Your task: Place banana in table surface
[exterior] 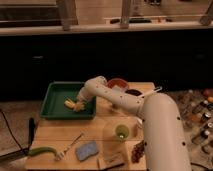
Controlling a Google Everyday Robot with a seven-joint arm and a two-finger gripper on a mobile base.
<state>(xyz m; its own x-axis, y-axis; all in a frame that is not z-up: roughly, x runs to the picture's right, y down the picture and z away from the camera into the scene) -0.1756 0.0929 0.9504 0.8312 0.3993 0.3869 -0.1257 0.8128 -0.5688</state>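
Front of table surface [60, 131]: long green vegetable [42, 150], blue sponge [87, 150]. Middle: yellow-green cup [121, 131]. Beyond, inside green tray [52, 100]: banana [70, 104], with gripper [78, 105] right against it; whether it is clamped or parted, cannot tell. Farthest: red bowl [118, 82].

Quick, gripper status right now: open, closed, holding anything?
Gripper: down in the green rectangular tray, right at the short pale-yellow banana; whether open, closed or holding it cannot be told.
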